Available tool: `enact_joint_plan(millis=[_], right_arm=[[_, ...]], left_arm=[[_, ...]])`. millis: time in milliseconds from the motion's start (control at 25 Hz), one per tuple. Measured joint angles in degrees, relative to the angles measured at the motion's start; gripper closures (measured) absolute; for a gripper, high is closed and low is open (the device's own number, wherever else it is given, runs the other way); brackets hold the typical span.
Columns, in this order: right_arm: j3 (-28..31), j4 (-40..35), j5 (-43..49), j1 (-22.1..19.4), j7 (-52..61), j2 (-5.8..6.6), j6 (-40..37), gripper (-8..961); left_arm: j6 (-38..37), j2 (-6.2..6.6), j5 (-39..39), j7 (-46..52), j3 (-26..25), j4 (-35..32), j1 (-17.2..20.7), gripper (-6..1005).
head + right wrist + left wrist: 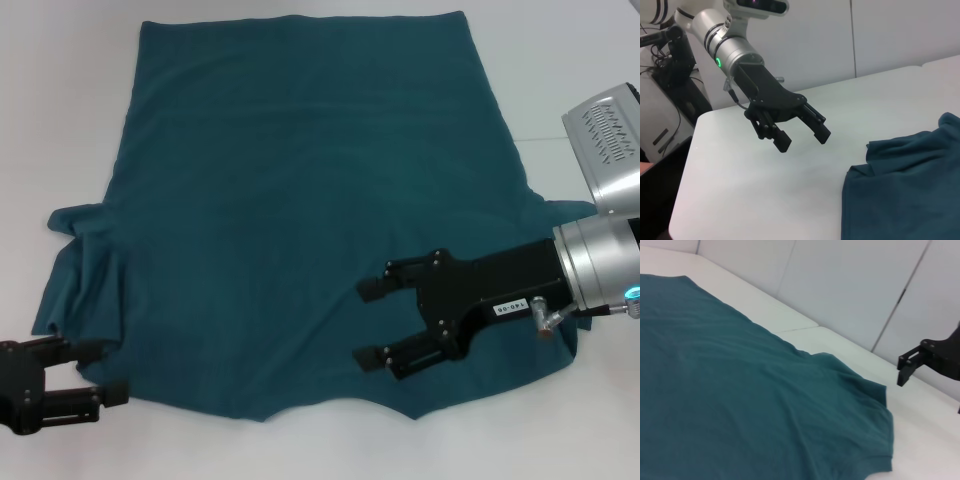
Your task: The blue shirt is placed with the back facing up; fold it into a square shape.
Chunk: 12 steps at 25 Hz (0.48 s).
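The blue shirt lies spread flat on the white table, plain side up, hem at the far side and sleeves toward me. My right gripper hovers open over the shirt's near right part, fingers pointing left, nothing between them. My left gripper stands open at the near left corner, its fingertips beside the left sleeve's edge. The right wrist view shows the left gripper open above bare table, just short of the shirt. The left wrist view shows the shirt and one of the right gripper's fingers.
The right arm's silver wrist housing reaches in from the right over the right sleeve. White wall panels stand behind the table. Off the table's edge on the left arm's side sit dark equipment and cables.
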State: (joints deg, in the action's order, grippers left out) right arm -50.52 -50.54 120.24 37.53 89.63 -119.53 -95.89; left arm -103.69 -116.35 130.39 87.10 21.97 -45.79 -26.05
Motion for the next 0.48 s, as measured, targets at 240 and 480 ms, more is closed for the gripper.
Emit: enact_joint_plan(millis=[240,480], right_arm=[[0.0,0.0,-0.1,0.0,0.3,-0.03,0.3,36],[0.2,0.1,0.0,0.0,0.3,-0.17,0.3,37]], left_arm=[[1.2,-0.44,0.0,-0.1,0.4,0.0,0.4,156],[1.4,-0.62,0.1,0.4,0.4,0.0,0.3,155]])
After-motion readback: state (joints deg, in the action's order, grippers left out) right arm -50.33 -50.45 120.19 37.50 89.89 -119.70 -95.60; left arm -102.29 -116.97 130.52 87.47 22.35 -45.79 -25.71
